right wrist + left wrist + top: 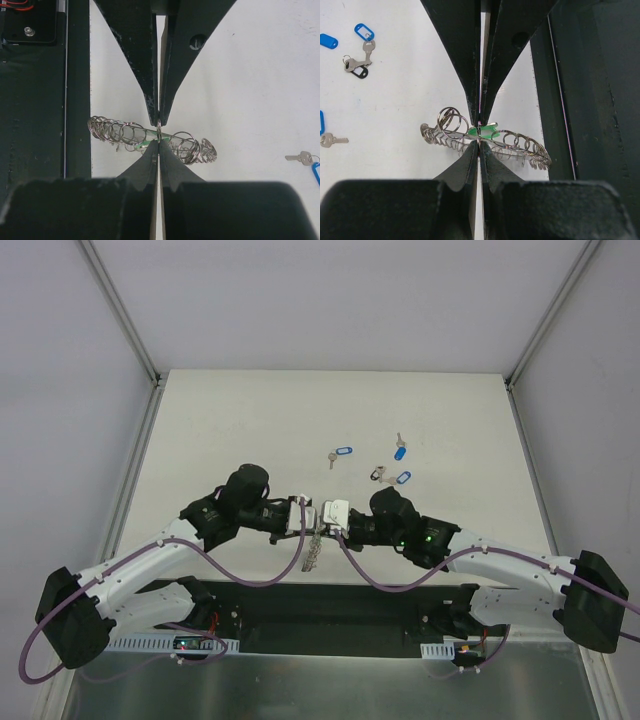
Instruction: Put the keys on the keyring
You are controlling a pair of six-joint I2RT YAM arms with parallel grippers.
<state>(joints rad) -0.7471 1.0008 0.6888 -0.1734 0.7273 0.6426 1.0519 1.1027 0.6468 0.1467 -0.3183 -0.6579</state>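
- Blue-tagged keys (pixel 400 451), how many did you count?
- Three, all flat on the white table (pixel 250 420), beyond the arms. Plus one green-tagged key (pixel 483 131) and one keyring (pixel 535 159), both held up between the two arms.
- Did the views differ?
- Top view had the keyring edge-on, hanging like a chain, with no green visible. Left wrist showed the green tag, all three blue tags, and a dark oval tag (pixel 360 72) by another loose key. Right wrist caught only one blue-tagged key, at its frame edge.
- Grippers?
- Left gripper (pixel 479 134) was clamped shut, tips on a thin metal ring, the green tag behind it. Right gripper (pixel 159 129) was fully closed too, pinching the ring's wire.
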